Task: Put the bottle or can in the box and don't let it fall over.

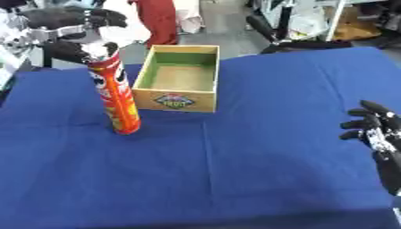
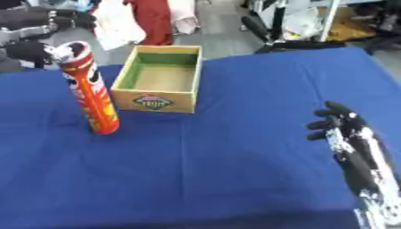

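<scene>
Counter [image 1: 258,147]: covered by a blue cloth that fills most of the view, lying smooth with a faint crease line running near to far down the middle; it carries two items, both in the far-left part.

Box [image 1: 178,78]: open-topped wooden box, green on the inner walls, bare tan floor, a coloured label on its near wall; it sits on the counter at the far centre-left, upright, with nothing visible inside.

Can [image 1: 115,94]: tall red and orange cylindrical can with a pale top; it stands on the counter just left of the box, outside it, close to the box's near-left corner but apart from it; it leans slightly, top toward the far left, base on the cloth.

Left hand [image 1: 74,50]: black, entering from the far-left corner at the level of the can's top; dark fingers are spread open around the upper end of the can, one set on the left side and another above and behind; the can's top is not gripped.

Right hand [image 2: 341,123]: black with silver joints, at the near-right edge of the counter, well apart from box and can; fingers point toward the far left, partly bent and spread, holding nothing.
</scene>
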### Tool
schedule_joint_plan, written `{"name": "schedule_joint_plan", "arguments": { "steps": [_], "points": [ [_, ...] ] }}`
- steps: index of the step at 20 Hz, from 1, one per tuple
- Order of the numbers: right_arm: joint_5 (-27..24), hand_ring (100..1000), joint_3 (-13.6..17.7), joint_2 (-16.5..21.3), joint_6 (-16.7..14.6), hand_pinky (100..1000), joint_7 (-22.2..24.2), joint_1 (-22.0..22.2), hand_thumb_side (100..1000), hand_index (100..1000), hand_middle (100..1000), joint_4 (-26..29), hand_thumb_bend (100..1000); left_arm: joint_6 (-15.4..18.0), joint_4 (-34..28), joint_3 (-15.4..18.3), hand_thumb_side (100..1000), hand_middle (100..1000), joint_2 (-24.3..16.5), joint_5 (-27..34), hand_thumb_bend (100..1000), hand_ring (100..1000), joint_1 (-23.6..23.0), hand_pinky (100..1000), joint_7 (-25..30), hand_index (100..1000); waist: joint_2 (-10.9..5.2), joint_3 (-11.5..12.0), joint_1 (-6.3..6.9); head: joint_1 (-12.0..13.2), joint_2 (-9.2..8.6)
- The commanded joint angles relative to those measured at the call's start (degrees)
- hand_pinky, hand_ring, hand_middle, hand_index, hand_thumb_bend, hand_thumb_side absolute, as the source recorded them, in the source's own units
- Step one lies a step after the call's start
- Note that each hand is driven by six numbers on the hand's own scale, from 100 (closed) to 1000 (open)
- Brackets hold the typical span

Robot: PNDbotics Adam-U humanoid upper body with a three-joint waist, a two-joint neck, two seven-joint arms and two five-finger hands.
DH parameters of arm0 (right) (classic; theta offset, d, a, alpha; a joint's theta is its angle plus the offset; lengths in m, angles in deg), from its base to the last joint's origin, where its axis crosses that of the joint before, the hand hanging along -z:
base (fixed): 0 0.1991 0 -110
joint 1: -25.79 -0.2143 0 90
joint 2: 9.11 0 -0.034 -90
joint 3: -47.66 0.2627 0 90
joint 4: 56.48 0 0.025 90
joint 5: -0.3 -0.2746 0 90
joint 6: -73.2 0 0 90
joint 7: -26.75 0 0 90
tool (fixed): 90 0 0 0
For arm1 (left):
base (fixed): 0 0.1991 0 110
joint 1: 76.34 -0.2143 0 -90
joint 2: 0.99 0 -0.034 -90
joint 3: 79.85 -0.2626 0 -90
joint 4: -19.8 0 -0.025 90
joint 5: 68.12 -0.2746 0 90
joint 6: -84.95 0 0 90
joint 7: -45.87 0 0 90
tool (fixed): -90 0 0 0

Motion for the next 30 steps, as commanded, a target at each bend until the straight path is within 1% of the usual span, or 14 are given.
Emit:
{"name": "schedule_joint_plan", "arguments": {
  "steps": [1, 10, 17, 30],
  "points": [
    [-0.5, 639, 0.1, 0.5, -0.1, 557, 0.2, -0.8, 448, 835, 688, 0.8, 100, 0.4, 0.5, 0.1, 1000, 1000, -0.6, -1.2, 100, 996, 1.5, 973, 0.2, 1000, -0.12, 0.0, -0.16, 0.3, -0.1],
    [-0.6, 639, 0.0, 0.4, -0.1, 557, 0.3, -0.9, 449, 835, 688, 0.7, 100, 1.3, 2.3, -0.8, 1000, 1000, 0.9, -3.9, 100, 996, 1.7, 972, 0.0, 1000, 0.11, -0.1, -0.26, 0.3, -0.1],
    [-0.6, 639, 0.0, 0.4, -0.1, 557, 0.3, -1.0, 449, 836, 688, 0.7, 100, 1.6, 3.1, -1.0, 1000, 997, 1.3, -5.4, 100, 992, 1.6, 960, 0.0, 1000, 0.18, -0.1, -0.28, 0.3, -0.1],
    [-0.6, 639, 0.0, 0.4, -0.1, 557, 0.3, -0.8, 450, 836, 688, 0.7, 100, 1.2, 2.9, -0.4, 1000, 990, 0.5, -5.1, 100, 985, 1.0, 951, 1.1, 1000, 0.03, 0.1, -0.23, 0.4, -0.1]
  ]
}}
